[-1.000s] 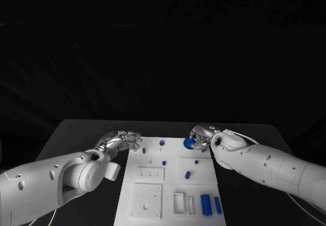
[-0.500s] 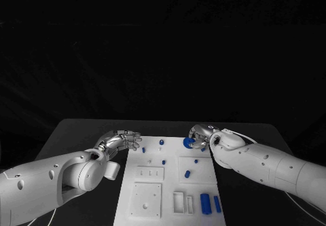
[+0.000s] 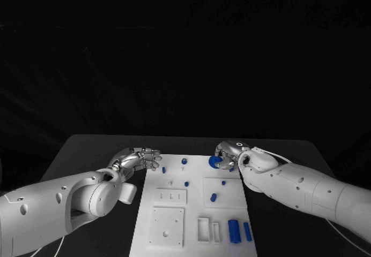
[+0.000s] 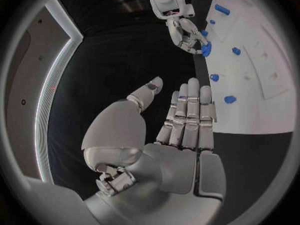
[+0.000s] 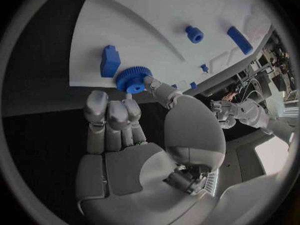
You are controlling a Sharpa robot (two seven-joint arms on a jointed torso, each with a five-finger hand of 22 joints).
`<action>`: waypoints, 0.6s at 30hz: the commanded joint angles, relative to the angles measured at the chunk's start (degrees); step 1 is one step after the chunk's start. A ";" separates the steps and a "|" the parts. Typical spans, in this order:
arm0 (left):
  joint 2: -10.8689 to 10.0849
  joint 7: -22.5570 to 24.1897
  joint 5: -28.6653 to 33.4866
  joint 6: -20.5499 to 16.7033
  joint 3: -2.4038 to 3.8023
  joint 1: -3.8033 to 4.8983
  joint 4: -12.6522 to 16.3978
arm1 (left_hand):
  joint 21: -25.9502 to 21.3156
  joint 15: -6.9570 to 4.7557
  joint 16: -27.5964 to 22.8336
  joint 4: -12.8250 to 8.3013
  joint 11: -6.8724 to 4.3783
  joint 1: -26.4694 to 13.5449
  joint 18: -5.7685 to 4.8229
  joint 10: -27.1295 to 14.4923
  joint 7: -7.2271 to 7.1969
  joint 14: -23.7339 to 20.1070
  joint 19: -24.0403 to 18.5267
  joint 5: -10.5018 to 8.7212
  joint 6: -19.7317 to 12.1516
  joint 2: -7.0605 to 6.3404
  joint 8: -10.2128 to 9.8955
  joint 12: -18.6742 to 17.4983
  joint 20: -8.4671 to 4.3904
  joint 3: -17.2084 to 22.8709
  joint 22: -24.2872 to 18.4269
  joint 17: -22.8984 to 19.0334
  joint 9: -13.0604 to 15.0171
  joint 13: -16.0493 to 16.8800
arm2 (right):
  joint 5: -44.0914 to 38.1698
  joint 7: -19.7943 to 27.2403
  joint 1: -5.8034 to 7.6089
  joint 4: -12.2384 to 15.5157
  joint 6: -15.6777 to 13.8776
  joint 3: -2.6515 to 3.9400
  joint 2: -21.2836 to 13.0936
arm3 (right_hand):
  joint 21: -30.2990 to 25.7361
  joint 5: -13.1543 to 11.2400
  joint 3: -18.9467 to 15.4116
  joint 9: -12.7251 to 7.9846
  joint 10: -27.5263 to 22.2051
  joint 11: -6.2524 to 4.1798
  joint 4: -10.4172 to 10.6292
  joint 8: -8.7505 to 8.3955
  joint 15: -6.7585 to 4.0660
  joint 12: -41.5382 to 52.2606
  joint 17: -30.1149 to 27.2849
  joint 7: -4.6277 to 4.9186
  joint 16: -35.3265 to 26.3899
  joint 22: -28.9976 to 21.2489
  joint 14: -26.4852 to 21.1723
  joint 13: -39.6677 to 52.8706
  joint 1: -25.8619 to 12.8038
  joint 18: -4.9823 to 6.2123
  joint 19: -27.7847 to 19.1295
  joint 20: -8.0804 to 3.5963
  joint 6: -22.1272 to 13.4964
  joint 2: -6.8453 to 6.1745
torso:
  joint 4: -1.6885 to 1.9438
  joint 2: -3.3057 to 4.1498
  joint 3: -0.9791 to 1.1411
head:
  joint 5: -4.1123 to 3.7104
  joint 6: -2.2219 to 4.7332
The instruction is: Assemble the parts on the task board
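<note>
Placing step: right hand (image 5: 134, 150) pinching blue gear (image 5: 132, 79) in its fingers (image 5: 156, 89) over far right corner of the white board (image 3: 193, 214). Left hand (image 4: 169, 135) empty, fingers apart, beside the board's left edge. Next: lowering gear squarely onto its seat.

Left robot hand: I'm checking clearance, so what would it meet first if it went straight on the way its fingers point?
Probably the near left edge of the task board, then the small blue part there. The left robot hand is empty; depth is unclear.
</note>
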 commanded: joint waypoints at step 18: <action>-0.05 0.44 -0.15 0.73 0.04 0.03 -0.51 | 0.27 0.08 0.18 -0.11 0.07 0.04 1.04 -0.39 0.33 -0.41 -0.40 0.35 -0.04 -0.06 -0.29 -0.38 -0.09 -0.13 -0.11 -0.10 0.13 0.01 | -2.25 -1.25 -1.06 1.49 -6.32 -0.72 -0.35 | 0.87 0.18 0.93 1.14 1.51 -0.93 -0.28 1.58 -1.28 0.51 0.60 0.16 -0.79 1.11 0.20 0.56 -0.25 5.57 -0.07 -0.33 4.36 1.69 | -0.02 -0.05 0.10 | 0.19 0.02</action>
